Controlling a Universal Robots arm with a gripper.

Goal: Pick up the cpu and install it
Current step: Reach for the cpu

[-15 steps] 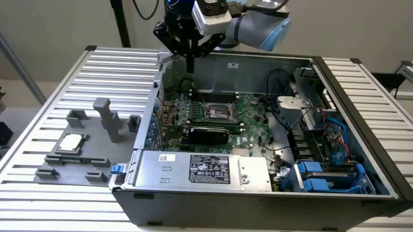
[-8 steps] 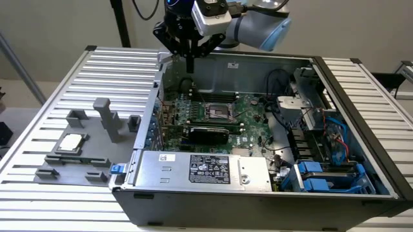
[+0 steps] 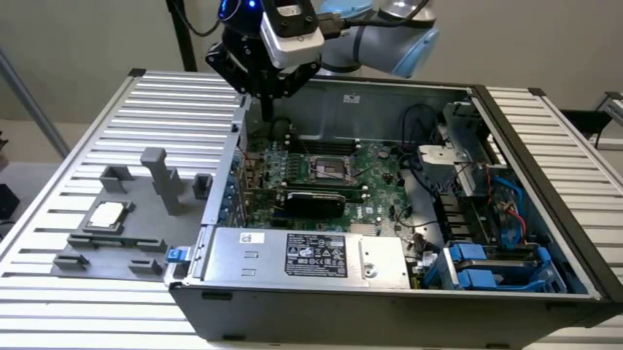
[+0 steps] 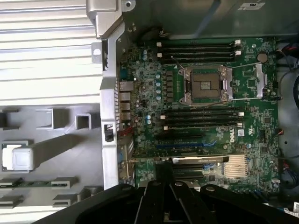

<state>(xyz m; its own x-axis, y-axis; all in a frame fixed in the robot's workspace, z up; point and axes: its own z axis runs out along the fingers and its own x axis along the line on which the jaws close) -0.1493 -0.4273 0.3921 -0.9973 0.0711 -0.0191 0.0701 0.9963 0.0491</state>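
Note:
The cpu [image 3: 107,213], a small flat square chip with a silvery-white top, lies in a holder on the grey fixture plate [image 3: 127,248] at the exterior view's left, outside the computer case. In the wrist view the cpu [image 4: 18,157] sits at the far left edge. My gripper [image 3: 265,93] hangs high above the case's rear corner, far from the cpu, shut with nothing in it. Its dark fingers [image 4: 161,198] show in the wrist view. The green motherboard [image 3: 380,171] lies inside the case, with the dark open socket [image 3: 331,169] [image 4: 205,85] at its middle.
The open black computer case [image 3: 389,306] stands on a ribbed metal table [image 3: 146,109]. A silver power supply box [image 3: 306,254] fills the case's near side. Cables and blue drive bays [image 3: 486,266] crowd the exterior view's right. Grey posts [image 3: 160,179] rise from the fixture.

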